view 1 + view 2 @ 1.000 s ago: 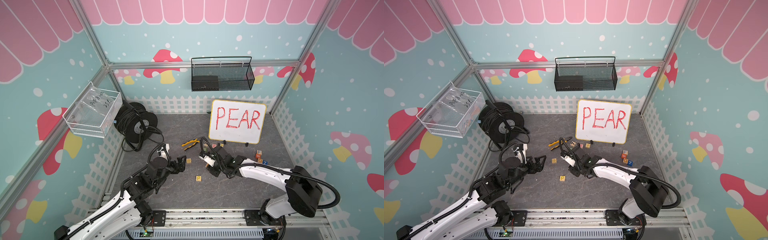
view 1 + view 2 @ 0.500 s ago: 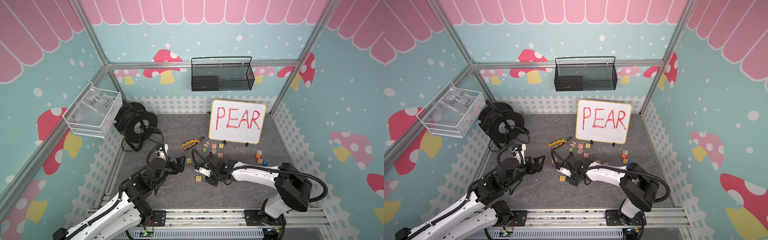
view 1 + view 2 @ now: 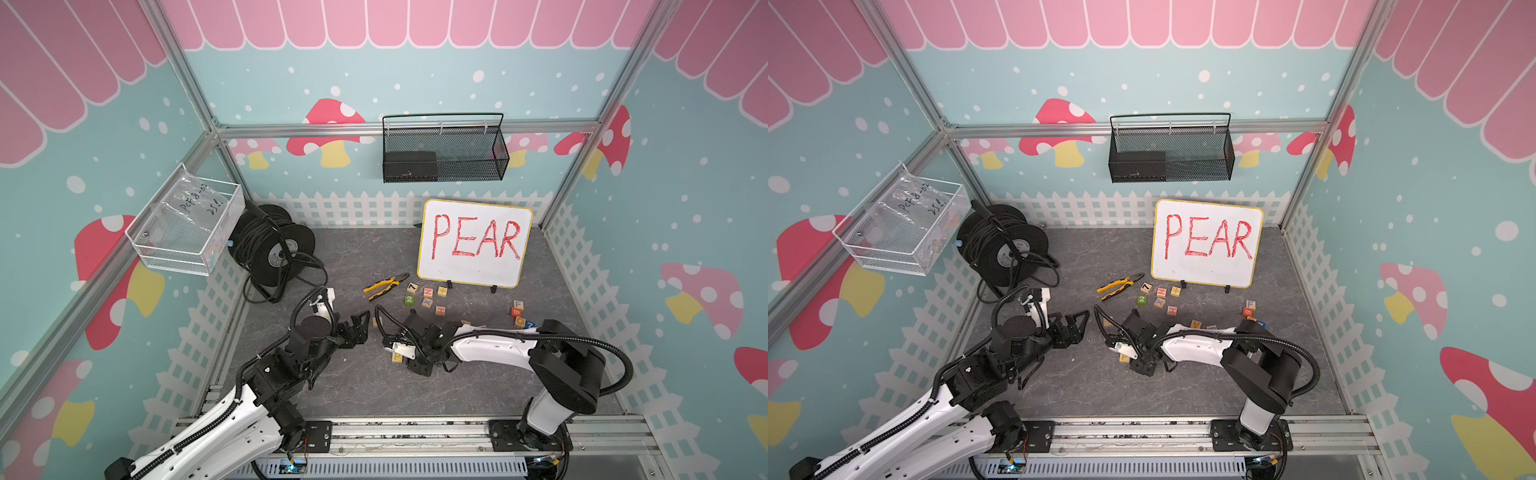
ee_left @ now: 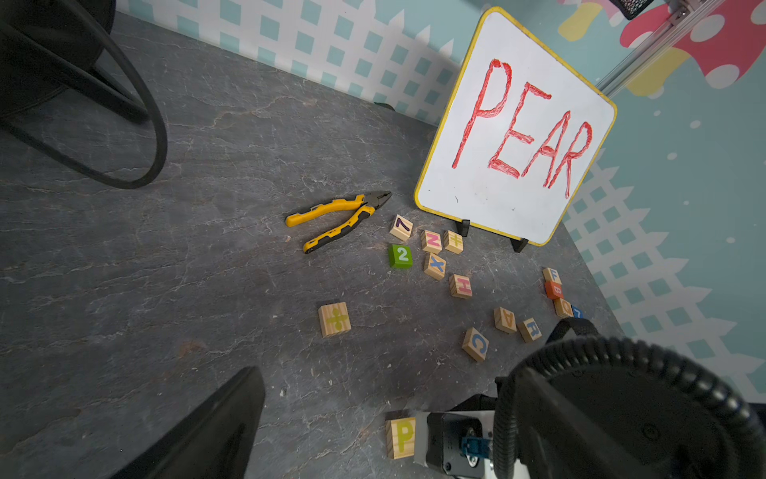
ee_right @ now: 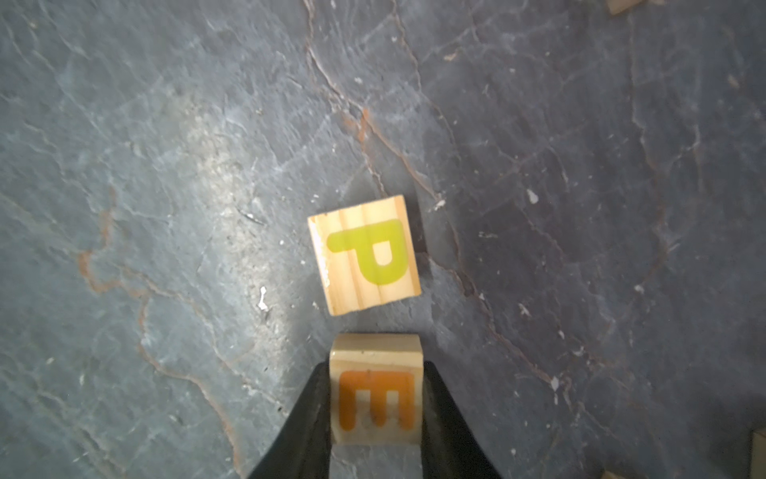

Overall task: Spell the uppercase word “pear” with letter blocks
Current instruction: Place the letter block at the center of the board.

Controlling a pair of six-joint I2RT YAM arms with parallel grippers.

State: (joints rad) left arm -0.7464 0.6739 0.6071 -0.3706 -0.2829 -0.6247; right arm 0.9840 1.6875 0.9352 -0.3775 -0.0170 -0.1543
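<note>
Both arms are showing white shells over black joints. Left arm [image 3: 216, 434]: a black ribbed cable [image 3: 238, 382] is running along the white link; a round black motor drum [image 3: 313, 328] is capping the wrist end. Right arm [image 3: 490, 347]: a black ribbed hose [image 3: 602, 344] is arching over its boxy black elbow [image 3: 569, 374]. Black base plates [image 3: 505, 430] are sitting on a silver rail [image 3: 415, 432]. Right fingers [image 5: 302, 427] are looking matte black, wedge-shaped.
</note>
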